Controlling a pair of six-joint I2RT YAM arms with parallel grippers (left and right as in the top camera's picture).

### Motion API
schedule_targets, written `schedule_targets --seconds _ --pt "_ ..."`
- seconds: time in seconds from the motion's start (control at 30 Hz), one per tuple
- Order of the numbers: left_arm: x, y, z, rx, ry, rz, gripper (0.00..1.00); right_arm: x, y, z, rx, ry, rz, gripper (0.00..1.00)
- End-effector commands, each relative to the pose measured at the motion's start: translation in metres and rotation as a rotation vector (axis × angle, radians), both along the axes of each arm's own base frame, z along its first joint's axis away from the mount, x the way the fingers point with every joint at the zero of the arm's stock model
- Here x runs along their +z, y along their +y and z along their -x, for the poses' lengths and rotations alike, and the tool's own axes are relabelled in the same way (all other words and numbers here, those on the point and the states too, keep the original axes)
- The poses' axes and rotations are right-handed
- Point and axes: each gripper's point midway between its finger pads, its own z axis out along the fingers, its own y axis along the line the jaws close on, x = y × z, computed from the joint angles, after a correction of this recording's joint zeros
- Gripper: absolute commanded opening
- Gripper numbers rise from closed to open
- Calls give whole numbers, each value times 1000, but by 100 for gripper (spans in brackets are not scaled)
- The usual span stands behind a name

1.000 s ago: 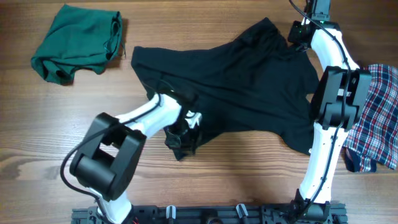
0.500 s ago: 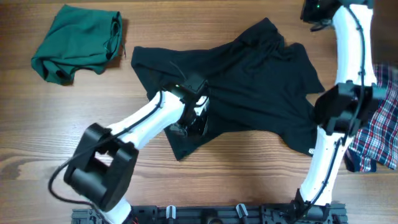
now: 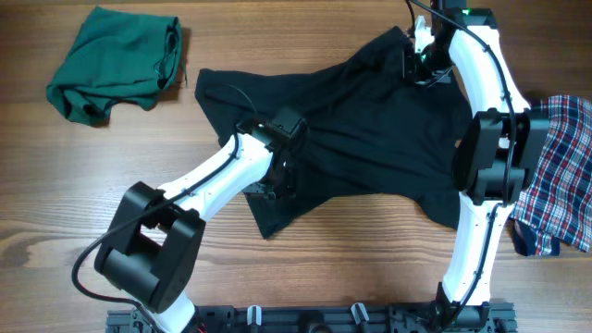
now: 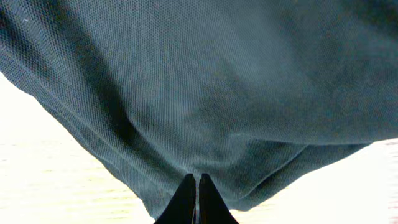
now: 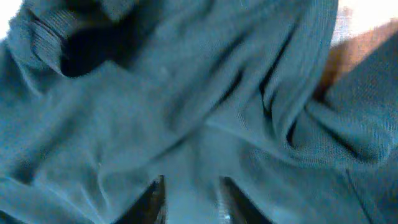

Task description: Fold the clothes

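The clothes here are chiefly a large black top [image 3: 370, 139], lying crumpled across the middle of the wooden table [image 3: 370, 268]. My left gripper [image 3: 280, 180] sits at its lower left flap. In the left wrist view that gripper [image 4: 197, 182] is shut, holding nothing, just above the black top [image 4: 217, 81], which drapes ahead of it. My right gripper [image 3: 418, 63] hovers over the top's far right corner. In the right wrist view that gripper [image 5: 191, 193] has its fingers apart, open, with rumpled black fabric [image 5: 174, 106] right beneath and between them.
A dark green garment [image 3: 116, 63] lies bunched at the far left corner. A red-white-blue plaid garment [image 3: 560, 176] sits at the right edge, partly behind the right arm. Bare wood runs along the near side of the table.
My left gripper has moved over the black flap toward the far side. My right gripper let go, swung away to the far right, and has come back open over the top's corner.
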Motion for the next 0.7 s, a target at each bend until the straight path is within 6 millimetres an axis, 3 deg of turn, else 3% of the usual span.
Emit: schedule_targets --seconds 0.0,0.1,0.27,0.53,0.67 --pt "-14 8 2 55 12 -15 4 -4 13 -4 37 -15 -35 17" --pt "-17 8 -1 60 1 -4 4 -11 22 -7 63 -20 -33 4" --pt "-19 11 -3 77 2 0 4 -18 23 -13 47 -31 -33 4" --pt "-34 7 19 80 89 51 4 -37 24 -16 50 -19 -32 4" --pt "-33 1 24 81 118 83 4 -37 22 -23 43 -46 -22 4"
